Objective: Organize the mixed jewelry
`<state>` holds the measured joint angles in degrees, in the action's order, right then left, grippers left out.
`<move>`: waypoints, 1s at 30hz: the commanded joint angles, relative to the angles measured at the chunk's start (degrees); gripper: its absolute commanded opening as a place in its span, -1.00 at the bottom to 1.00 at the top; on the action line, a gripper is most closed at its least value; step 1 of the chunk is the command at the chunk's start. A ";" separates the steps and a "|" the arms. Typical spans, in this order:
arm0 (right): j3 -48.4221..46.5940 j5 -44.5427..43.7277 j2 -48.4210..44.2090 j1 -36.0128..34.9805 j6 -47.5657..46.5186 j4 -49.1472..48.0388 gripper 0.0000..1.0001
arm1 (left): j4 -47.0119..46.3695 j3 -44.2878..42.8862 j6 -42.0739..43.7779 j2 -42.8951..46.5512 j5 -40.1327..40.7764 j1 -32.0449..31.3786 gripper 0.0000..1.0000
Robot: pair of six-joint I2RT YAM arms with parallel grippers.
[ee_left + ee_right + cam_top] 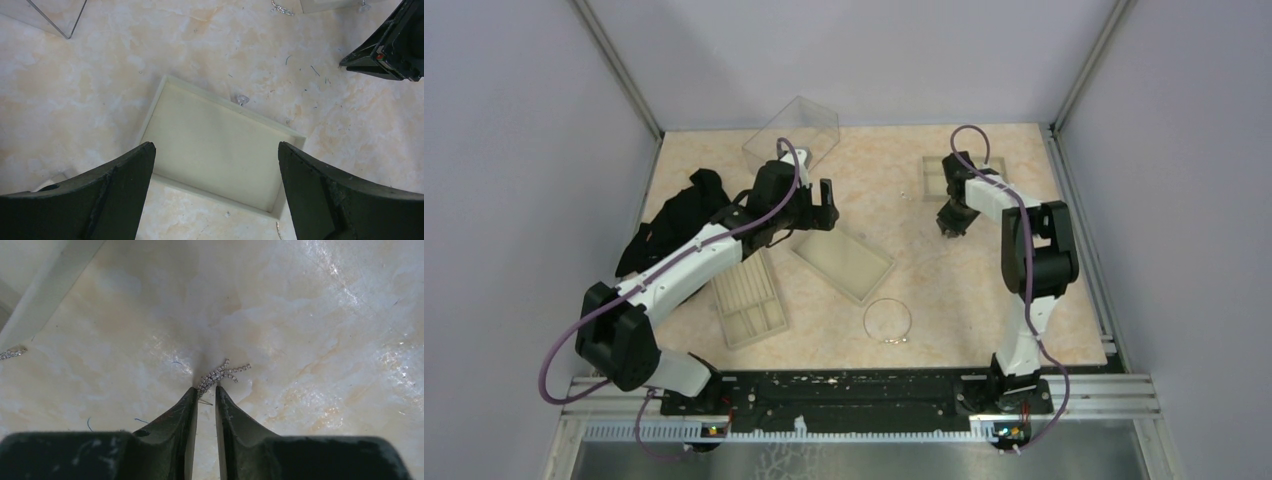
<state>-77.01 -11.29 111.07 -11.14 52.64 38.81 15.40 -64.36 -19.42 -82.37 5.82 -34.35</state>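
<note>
The right tool (206, 390) is pointing down at the table (325, 315). Its fingers (182, 412) are standing nearly together, with the near end of a small sparkling silver piece (222, 372) lying at the slit between them; whether the piece is clamped cannot be told. The left tool (215, 147) is hovering with its fingers wide apart over a shallow beige tray (200, 140). The thin wire hoop (887, 320) is lying flat on the table near that tray's front corner. Another tiny piece (242, 99) is sitting just beside the tray's far rim.
</note>
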 commanded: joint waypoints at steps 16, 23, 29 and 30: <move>-2.08 2.79 -5.45 -0.37 -6.00 -1.77 -1.00 | -1.34 0.24 0.61 0.62 0.62 0.01 0.97; -3.13 5.65 -10.81 -0.29 -9.86 -1.30 -1.00 | -1.31 0.14 0.44 0.54 0.67 -0.02 0.97; -4.34 3.83 -13.42 -0.05 -12.90 -0.45 -1.00 | -1.42 0.06 0.44 0.32 0.82 0.03 0.97; -4.80 3.35 -13.63 0.08 -13.18 -0.08 -1.00 | -1.42 0.06 0.44 0.34 0.84 0.00 0.97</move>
<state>-78.37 -6.39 100.55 -11.14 42.24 38.61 15.40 -64.34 -19.44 -82.37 6.09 -34.35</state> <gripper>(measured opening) 0.004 0.987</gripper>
